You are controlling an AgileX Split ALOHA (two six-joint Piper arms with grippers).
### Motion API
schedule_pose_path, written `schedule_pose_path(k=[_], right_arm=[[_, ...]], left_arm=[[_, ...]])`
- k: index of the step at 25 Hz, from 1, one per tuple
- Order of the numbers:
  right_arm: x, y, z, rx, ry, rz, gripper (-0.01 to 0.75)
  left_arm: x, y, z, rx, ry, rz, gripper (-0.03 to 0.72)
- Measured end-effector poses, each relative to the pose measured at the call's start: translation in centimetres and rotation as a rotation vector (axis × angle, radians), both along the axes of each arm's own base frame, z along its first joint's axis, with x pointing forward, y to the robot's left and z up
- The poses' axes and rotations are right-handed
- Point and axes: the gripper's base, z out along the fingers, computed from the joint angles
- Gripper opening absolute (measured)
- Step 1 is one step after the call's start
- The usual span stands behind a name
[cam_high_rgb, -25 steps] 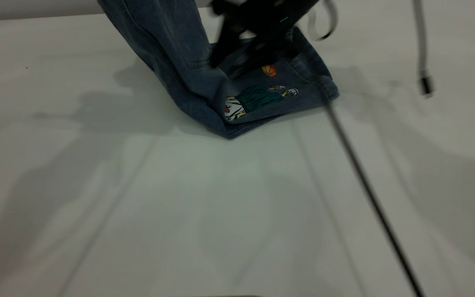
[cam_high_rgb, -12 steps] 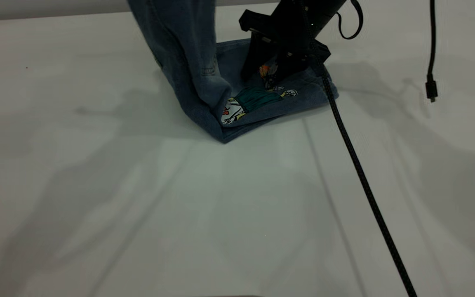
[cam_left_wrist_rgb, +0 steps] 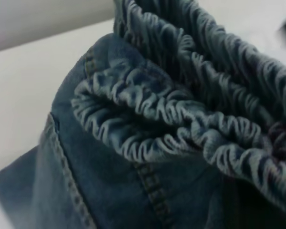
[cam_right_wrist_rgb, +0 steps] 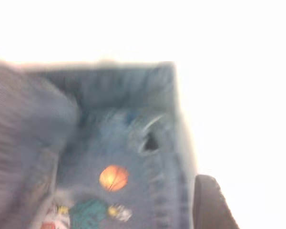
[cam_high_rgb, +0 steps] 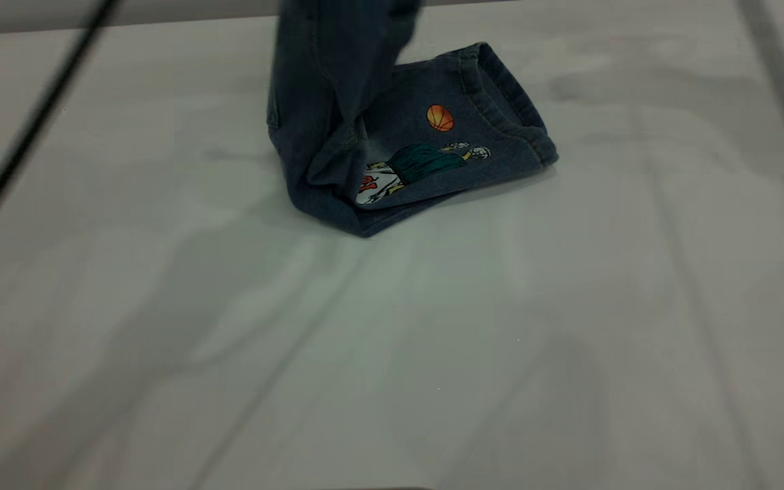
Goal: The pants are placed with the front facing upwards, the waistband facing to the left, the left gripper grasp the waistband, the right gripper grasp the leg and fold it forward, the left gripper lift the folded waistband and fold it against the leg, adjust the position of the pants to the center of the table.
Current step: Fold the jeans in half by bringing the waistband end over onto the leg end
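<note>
The blue denim pants (cam_high_rgb: pixel 337 102) are folded lengthwise. The leg (cam_high_rgb: pixel 460 143) with the printed basketball player and orange ball lies flat on the white table (cam_high_rgb: pixel 433 354), and the other end rises steeply out of the exterior view's top. In the left wrist view the ruffled waistband (cam_left_wrist_rgb: pixel 171 114) fills the picture close up. My left gripper (cam_left_wrist_rgb: pixel 250 205) is a dark shape buried in it, shut on the waistband. My right gripper (cam_right_wrist_rgb: pixel 250 210) hovers above the leg (cam_right_wrist_rgb: pixel 133 157) near its hem, open, with bare table between its fingers (cam_right_wrist_rgb: pixel 209 205). Neither gripper shows in the exterior view.
A black cable (cam_high_rgb: pixel 31 129) slants across the table's far left corner. A second blurred cable (cam_high_rgb: pixel 783 88) crosses the far right. The folded pants sit toward the table's far side, with broad white surface in front and on both sides.
My right gripper has risen off the leg and out of the exterior view. The lifted end of the pants has moved right, over the leg. The cables have swung.
</note>
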Motion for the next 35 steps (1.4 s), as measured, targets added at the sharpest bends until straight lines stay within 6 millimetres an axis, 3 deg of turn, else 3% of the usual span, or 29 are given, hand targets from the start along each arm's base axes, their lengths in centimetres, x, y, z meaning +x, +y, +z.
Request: schedule_pose_path(k=[3, 7, 12, 16, 18, 21, 26, 30, 33, 35], right_arm=[[-1.0, -2.0, 4.5, 0.001, -0.072, -0.031, 0.296], [-2.6, -2.4, 9.0, 0.002, -0.144, -0.027, 0.296], [-3.7, -2.2, 11.1, 0.009, -0.164, -0.008, 0.296], [-4.0, -2.1, 11.0, 0.012, -0.131, 0.014, 0.296], [-4.1, -2.1, 11.0, 0.017, -0.127, 0.017, 0.296], [-4.1, -2.0, 11.0, 0.030, -0.128, 0.017, 0.296], [-4.2, -0.3, 10.9, 0.030, -0.122, 0.055, 0.296], [-4.2, 5.0, 8.9, 0.007, -0.082, 0.173, 0.296], [-4.1, 10.3, 5.2, -0.086, -0.038, 0.266, 0.296], [-4.3, 13.9, 1.5, -0.188, -0.001, 0.314, 0.296]], left_arm=[[1.1, -2.2, -2.3, 0.018, 0.024, -0.033, 0.087], [2.4, -4.6, -5.8, 0.039, 0.062, -0.063, 0.087], [3.1, -6.2, -9.0, 0.069, 0.121, -0.106, 0.132], [2.9, -6.6, -8.3, 0.092, 0.145, -0.178, 0.323], [2.7, -6.8, -6.7, 0.091, 0.143, -0.217, 0.439], [2.0, -6.5, -2.6, 0.091, 0.081, -0.255, 0.574], [-0.3, -4.3, 6.1, 0.158, -0.105, -0.305, 0.589], [-2.7, -0.7, 13.6, 0.139, -0.245, -0.243, 0.561], [-4.8, 1.8, 18.0, 0.075, -0.307, -0.182, 0.557], [-6.3, 2.6, 19.8, 0.042, -0.320, -0.171, 0.556]])
